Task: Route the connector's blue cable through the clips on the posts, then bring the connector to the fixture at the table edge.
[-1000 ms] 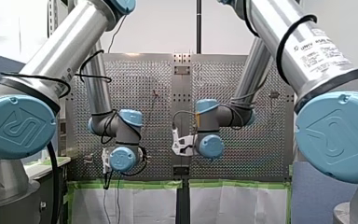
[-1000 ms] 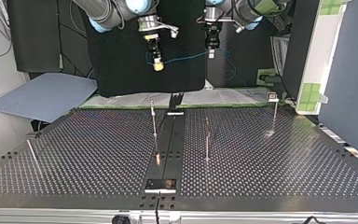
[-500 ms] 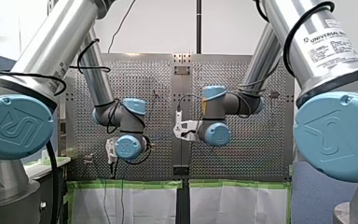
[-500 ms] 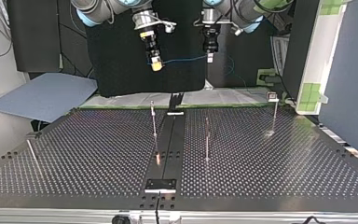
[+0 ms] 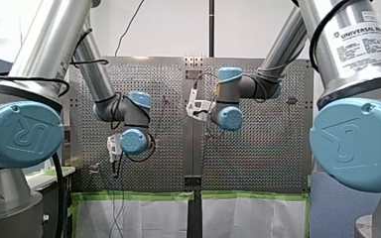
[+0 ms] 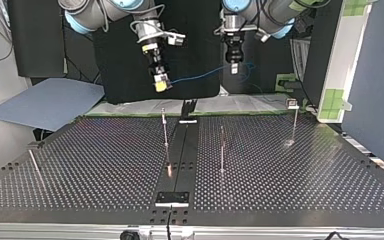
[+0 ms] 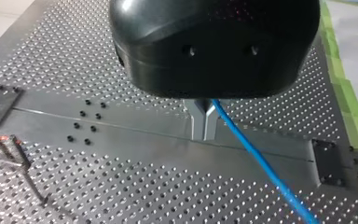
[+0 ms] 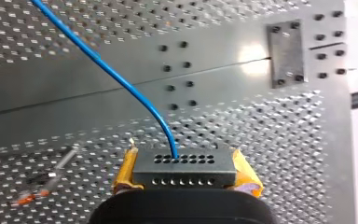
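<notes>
Perforated table (image 6: 80, 170), thin upright posts (image 6: 165, 130), green tape (image 5: 139, 195) along edge, black backdrop (image 6: 122, 75)

The front camera sits behind and above, between the shoulders of my left arm (image 5: 39, 54), silver with blue joints, and my matching right arm (image 5: 349, 49). It faces out over the distant grey perforated metal table (image 5: 263, 158), while the top camera stands across that table well above it, facing back at both arms. Each wrist camera looks closely down along its own gripper, the left gripper (image 7: 204, 133) and the right gripper (image 8: 185, 170), the latter so near that the grey rectangular connector (image 8: 185, 176) fills the foreground. Both wrist views and the top view share the thin blue cable (image 6: 195, 77) and the table's dark smooth centre strip (image 6: 180, 150).
</notes>
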